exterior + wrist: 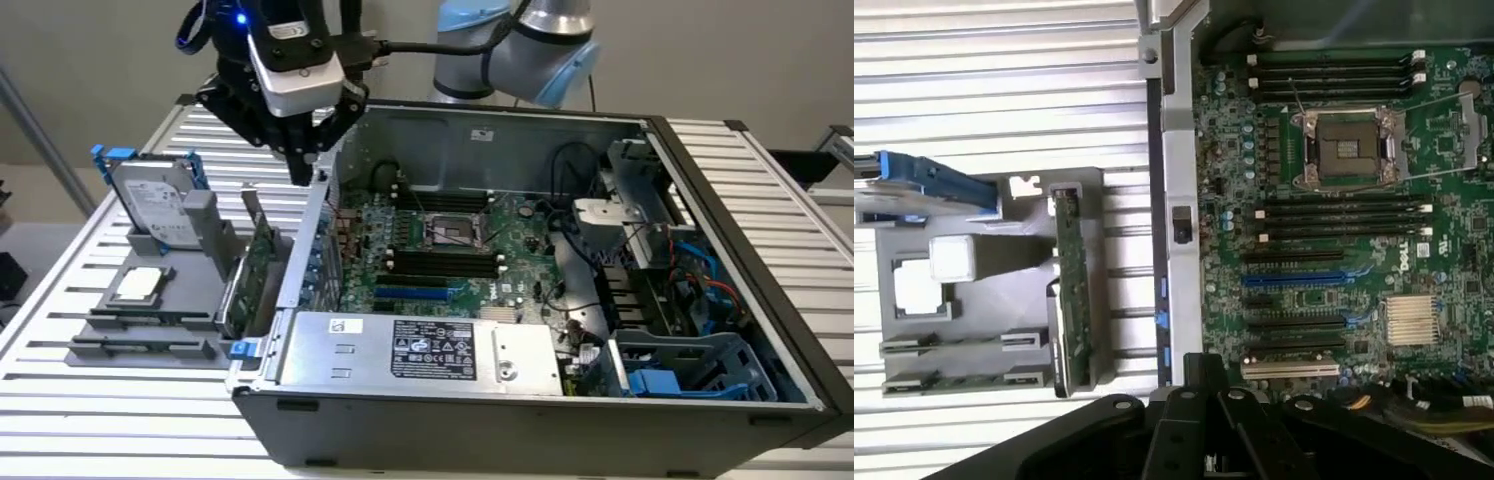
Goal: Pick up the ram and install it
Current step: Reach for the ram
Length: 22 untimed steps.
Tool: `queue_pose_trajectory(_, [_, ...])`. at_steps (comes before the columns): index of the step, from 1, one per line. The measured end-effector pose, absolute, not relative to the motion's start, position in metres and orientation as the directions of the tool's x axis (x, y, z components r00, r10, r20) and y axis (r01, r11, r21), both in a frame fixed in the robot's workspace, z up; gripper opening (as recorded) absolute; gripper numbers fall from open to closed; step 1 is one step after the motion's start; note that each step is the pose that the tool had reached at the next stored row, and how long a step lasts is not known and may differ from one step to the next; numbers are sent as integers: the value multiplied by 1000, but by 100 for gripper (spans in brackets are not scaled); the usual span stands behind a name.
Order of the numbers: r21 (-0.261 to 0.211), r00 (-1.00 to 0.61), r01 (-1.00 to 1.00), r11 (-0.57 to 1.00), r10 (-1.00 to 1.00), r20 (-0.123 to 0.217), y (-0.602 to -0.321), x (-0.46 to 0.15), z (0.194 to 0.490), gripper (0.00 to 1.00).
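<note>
The ram (966, 381) is a thin green stick lying edge-up in a slot of the grey holder (1004, 310), at the holder's front end (140, 347) outside the case. My gripper (304, 172) hangs above the case's left wall, between the holder and the motherboard, well apart from the ram. Its black fingers (1199, 372) come together with nothing between them. Black memory slots (434, 262) lie bare on the motherboard beside the CPU socket (1346, 148).
The holder also carries a silver hard drive with blue rails (147, 200), a square chip (140, 285) and a taller green expansion card (254, 275). The open computer case (441, 425) has a power supply (427, 350) at its front and cables at the exterior view's right.
</note>
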<state>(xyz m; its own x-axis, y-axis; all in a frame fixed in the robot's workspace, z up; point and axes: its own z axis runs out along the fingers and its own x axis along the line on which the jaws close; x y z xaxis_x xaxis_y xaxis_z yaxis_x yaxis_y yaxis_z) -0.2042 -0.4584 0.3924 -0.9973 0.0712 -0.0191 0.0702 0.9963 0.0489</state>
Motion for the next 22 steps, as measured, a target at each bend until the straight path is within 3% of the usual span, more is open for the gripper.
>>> queue_pose_trajectory(22, [43, -997, 70, 997, 71, -20, -470, -309, 382, 0])
